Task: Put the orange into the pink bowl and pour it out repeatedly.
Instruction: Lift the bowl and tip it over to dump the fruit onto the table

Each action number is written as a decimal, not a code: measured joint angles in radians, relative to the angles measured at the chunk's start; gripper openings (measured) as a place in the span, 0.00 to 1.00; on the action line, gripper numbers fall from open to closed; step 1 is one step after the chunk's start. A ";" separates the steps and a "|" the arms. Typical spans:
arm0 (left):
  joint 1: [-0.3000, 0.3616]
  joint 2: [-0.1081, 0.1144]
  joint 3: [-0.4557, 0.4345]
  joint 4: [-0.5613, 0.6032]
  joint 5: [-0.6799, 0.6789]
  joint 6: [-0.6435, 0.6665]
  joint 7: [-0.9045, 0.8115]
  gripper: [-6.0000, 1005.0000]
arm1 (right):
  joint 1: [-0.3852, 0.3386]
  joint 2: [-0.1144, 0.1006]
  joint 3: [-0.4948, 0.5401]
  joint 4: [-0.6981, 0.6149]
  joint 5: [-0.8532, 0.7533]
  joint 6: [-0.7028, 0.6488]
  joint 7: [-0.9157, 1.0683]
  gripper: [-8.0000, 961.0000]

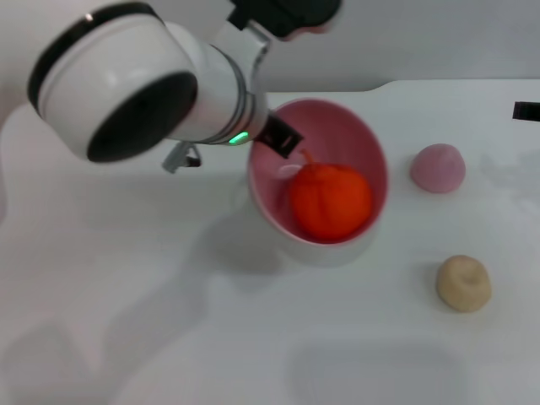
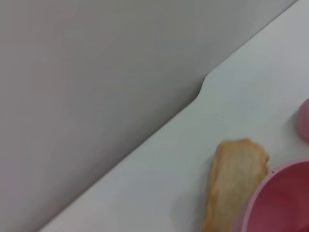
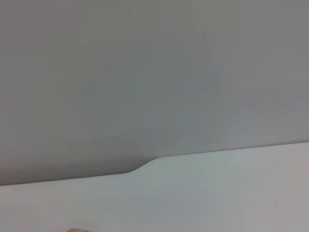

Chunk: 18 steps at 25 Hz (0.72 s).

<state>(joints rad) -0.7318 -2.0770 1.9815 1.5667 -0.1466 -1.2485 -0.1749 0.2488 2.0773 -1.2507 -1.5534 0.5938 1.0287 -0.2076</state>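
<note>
Head view, orange (image 1: 331,202) inside pink bowl (image 1: 371,152), left end effector (image 1: 283,139) at rim (grip unclear)

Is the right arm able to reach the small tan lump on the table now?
Probably yes. The tan lump lies alone on the table's right side, apart from the pink bowl and the left arm; nothing covers it.

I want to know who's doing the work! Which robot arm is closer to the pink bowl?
Left. The left gripper is at the pink bowl's rim, with the orange inside. The right gripper barely shows at the table's far right edge.
</note>
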 joint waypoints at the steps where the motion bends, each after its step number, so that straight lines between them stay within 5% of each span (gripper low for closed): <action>1: 0.002 0.000 0.010 0.000 0.004 0.020 0.006 0.05 | 0.001 0.000 -0.001 0.000 0.000 0.003 0.000 0.67; 9: 0.013 0.000 0.102 0.006 0.084 0.140 0.058 0.05 | -0.006 -0.002 0.012 -0.006 0.000 0.015 -0.002 0.67; 18: 0.063 0.000 0.295 0.005 0.380 0.296 0.121 0.05 | -0.002 -0.002 0.003 0.002 0.000 0.022 -0.004 0.67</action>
<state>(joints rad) -0.6686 -2.0769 2.2766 1.5715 0.2332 -0.9527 -0.0540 0.2469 2.0754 -1.2477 -1.5514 0.5937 1.0510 -0.2113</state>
